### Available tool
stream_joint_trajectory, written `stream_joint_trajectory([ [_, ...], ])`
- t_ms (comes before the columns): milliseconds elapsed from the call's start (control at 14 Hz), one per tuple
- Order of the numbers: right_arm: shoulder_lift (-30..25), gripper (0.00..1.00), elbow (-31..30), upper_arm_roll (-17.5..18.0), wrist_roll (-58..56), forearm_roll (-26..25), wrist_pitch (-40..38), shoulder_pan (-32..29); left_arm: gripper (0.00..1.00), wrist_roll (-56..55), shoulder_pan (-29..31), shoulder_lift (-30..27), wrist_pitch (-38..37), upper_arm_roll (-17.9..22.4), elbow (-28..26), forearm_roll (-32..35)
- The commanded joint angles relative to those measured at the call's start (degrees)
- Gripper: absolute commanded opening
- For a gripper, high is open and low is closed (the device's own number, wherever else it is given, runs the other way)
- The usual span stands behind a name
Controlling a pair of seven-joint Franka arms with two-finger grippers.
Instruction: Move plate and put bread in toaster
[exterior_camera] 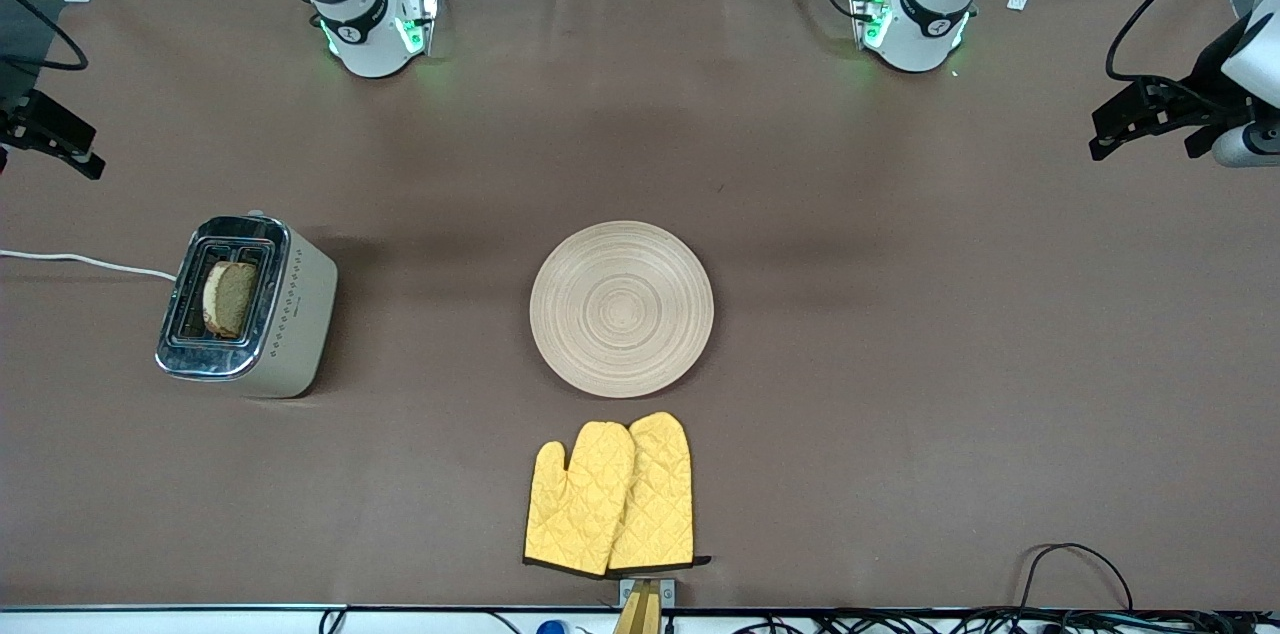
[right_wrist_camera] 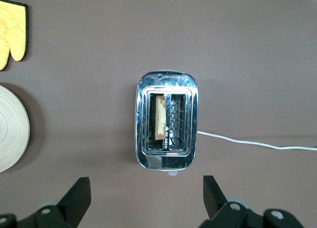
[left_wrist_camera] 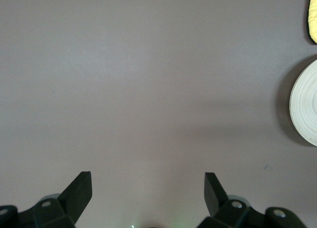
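Right gripper released, over toaster near bench's right-arm end; left gripper released, waiting over bare bench. Bread in slot. Plate mid-bench: probably stiff, light, slick; grasp rim.

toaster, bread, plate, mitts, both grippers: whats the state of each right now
toaster: upright, bread in one slot, other slot empty
bread: standing in the toaster slot
plate: flat, empty, mid-table
oven mitts: lying flat, overlapping
left gripper: open, empty, over bare table
right gripper: open, empty, above the toaster
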Motion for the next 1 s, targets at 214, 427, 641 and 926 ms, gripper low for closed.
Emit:
stream_joint_trajectory([
  [214, -0.5, 1.0, 2.7, -1.5, -0.5, 2.9, -2.6, 2.6, 1.0, 0.9, 0.3, 0.0, 0.3, 0.0, 0.4, -0.5],
  [427, -0.6, 1.0, 2.7, -1.5, -0.1, 2.7, -2.9, 3.5, 1.0, 1.1, 0.2, 0.0, 0.2, -0.1, 0.3, -0.3],
  [641, -0.5, 1.0, 2.7, -1.6, -0.1, 2.4, -3.6, 3.5, 1.0, 2.5, 0.0, 0.0, 0.2, -0.2, 0.6, 0.0],
  [926, -0.5, 1.0, 2.7, -1.7, -0.1, 1.9, -5.1, 3.5, 1.0, 2.2, 0.3, 0.1, 0.2, -0.2, 2.1, 0.0],
])
